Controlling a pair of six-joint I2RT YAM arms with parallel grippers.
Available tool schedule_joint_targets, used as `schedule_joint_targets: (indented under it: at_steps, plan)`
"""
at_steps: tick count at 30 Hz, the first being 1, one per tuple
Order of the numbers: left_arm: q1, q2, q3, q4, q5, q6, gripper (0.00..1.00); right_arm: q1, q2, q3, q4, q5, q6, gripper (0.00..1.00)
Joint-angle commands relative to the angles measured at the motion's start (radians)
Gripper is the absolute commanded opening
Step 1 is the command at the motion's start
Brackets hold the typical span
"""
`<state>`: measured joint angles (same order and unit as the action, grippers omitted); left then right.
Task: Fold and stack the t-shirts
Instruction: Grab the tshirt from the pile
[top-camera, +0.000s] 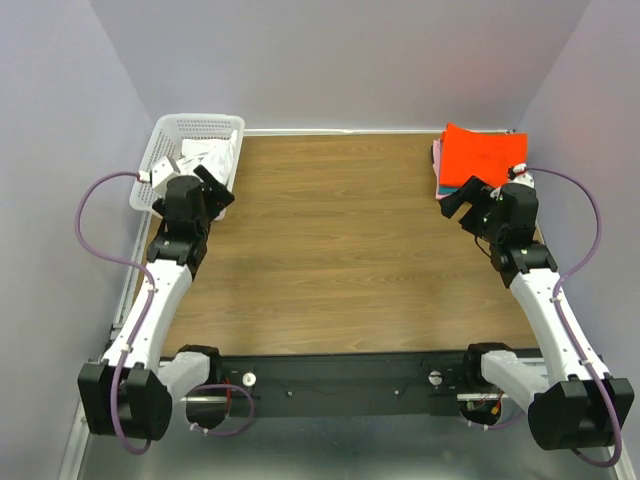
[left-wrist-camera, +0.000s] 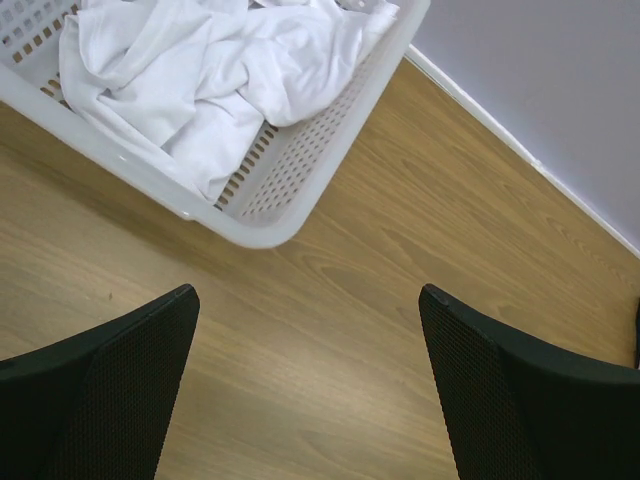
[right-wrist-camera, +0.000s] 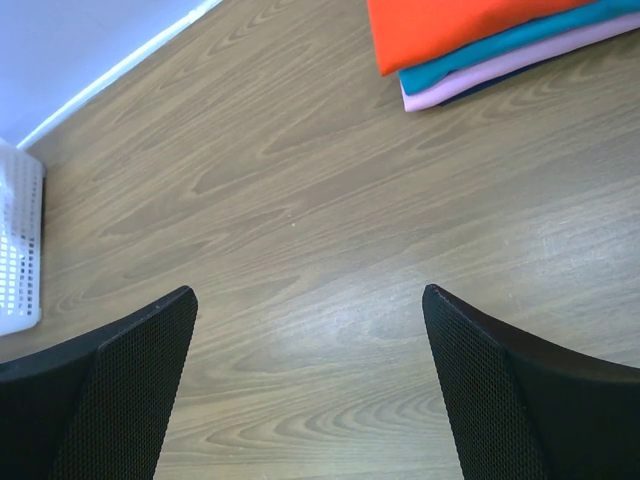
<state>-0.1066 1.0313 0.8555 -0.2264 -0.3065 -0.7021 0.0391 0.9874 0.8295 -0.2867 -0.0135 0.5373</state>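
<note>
Top external view is mostly filled by the wooden table (top-camera: 340, 260), bare across its middle, with the white mesh basket (top-camera: 165, 150) at the upper left corner and a pile of folded shirts at the upper right. That pile has the orange-red shirt (top-camera: 482, 158) on top, the teal shirt (right-wrist-camera: 520, 42) under it and the pink shirt (right-wrist-camera: 470, 88) lower down. The white t-shirt (left-wrist-camera: 200, 70) lies crumpled inside the basket, not yet folded. In the left wrist view the left gripper (left-wrist-camera: 305, 292) hangs over bare wood just below the basket's corner, jaws spread wide and holding nothing. The right gripper (right-wrist-camera: 305, 292) is equally wide and empty, over bare wood to the lower left of the pile. The step in hand looks like fetching the last shirt. The next move probably calls for the left gripper to reach over the rim, pinch a fold of cloth and carry it to the open middle for spreading.
</note>
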Motion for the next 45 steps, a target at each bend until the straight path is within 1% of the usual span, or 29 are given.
schedule_joint_targets:
  at_steps: [1, 4, 5, 6, 7, 8, 9, 10, 12, 13, 14, 15, 16, 17, 18, 19, 24, 27, 32, 40, 41, 43, 44, 45]
  plan:
    - [0.042, 0.122, 0.126, 0.002, -0.037, 0.041, 0.98, -0.004, -0.007, 0.028, 0.003, -0.045, -0.036, 1.00]
    - [0.077, 0.229, 0.247, -0.019, -0.051, 0.065, 0.98, -0.004, -0.006, 0.017, 0.003, -0.078, -0.115, 1.00]
    - [0.097, 0.316, 0.279, -0.028, -0.039, 0.073, 0.98, -0.004, -0.004, 0.011, 0.003, -0.065, -0.109, 1.00]
    - [0.097, 0.361, 0.312, -0.034, -0.031, 0.091, 0.98, -0.004, -0.006, 0.005, 0.001, -0.037, -0.096, 1.00]
    - [0.131, 0.462, 0.388, -0.050, -0.014, 0.096, 0.98, -0.005, -0.007, 0.000, 0.001, -0.042, -0.092, 1.00]
    - [0.145, 0.513, 0.430, -0.069, -0.003, 0.104, 0.98, -0.005, -0.009, 0.000, 0.004, -0.045, -0.091, 1.00]
    - [0.171, 0.571, 0.477, -0.118, 0.006, 0.111, 0.98, -0.004, -0.003, 0.003, 0.003, -0.045, -0.089, 1.00]
    - [0.182, 0.672, 0.569, -0.146, 0.024, 0.125, 0.98, -0.005, 0.002, 0.016, -0.003, -0.048, -0.095, 1.00]
    - [0.211, 0.768, 0.655, -0.204, 0.050, 0.141, 0.98, -0.005, 0.013, 0.014, -0.002, -0.052, -0.106, 1.00]
    - [0.215, 0.849, 0.731, -0.215, 0.061, 0.153, 0.98, -0.005, 0.016, 0.016, -0.002, -0.049, -0.106, 1.00]
    - [0.220, 0.886, 0.769, -0.244, 0.060, 0.153, 0.98, -0.005, 0.019, 0.016, -0.002, -0.039, -0.111, 1.00]
    - [0.222, 0.923, 0.837, -0.260, 0.055, 0.157, 0.98, -0.004, 0.025, 0.016, -0.002, -0.028, -0.111, 1.00]
    - [0.225, 0.985, 0.871, -0.270, 0.052, 0.162, 0.98, -0.005, 0.028, 0.016, -0.002, -0.022, -0.111, 1.00]
    - [0.226, 1.013, 0.899, -0.283, 0.053, 0.167, 0.98, -0.005, 0.031, 0.014, -0.002, -0.022, -0.111, 1.00]
    - [0.231, 1.067, 0.956, -0.306, 0.050, 0.170, 0.98, -0.005, 0.039, 0.016, -0.002, -0.029, -0.117, 1.00]
    - [0.231, 1.067, 0.982, -0.321, 0.049, 0.170, 0.98, -0.004, 0.039, 0.016, -0.002, -0.031, -0.119, 1.00]
    - [0.252, 1.202, 1.088, -0.358, 0.070, 0.181, 0.98, -0.005, 0.062, 0.017, -0.002, -0.043, -0.125, 1.00]
    - [0.252, 1.245, 1.137, -0.395, 0.066, 0.193, 0.98, -0.005, 0.068, 0.016, -0.002, -0.040, -0.126, 1.00]
    - [0.252, 1.309, 1.152, -0.396, 0.064, 0.194, 0.98, -0.004, 0.065, 0.013, -0.002, -0.026, -0.128, 1.00]
    - [0.257, 1.417, 1.205, -0.410, 0.102, 0.202, 0.98, -0.005, 0.062, 0.010, -0.002, -0.026, -0.132, 1.00]
    - [0.257, 1.421, 1.208, -0.413, 0.112, 0.202, 0.88, -0.005, 0.062, 0.010, -0.002, -0.028, -0.132, 1.00]
    - [0.258, 1.432, 1.211, -0.412, 0.121, 0.204, 0.72, -0.004, 0.062, 0.008, -0.002, -0.026, -0.134, 1.00]
    - [0.260, 1.434, 1.214, -0.415, 0.127, 0.204, 0.45, -0.005, 0.060, 0.008, -0.002, -0.025, -0.134, 1.00]
    - [0.262, 1.432, 1.217, -0.415, 0.130, 0.205, 0.36, -0.005, 0.059, 0.008, -0.002, -0.023, -0.132, 1.00]
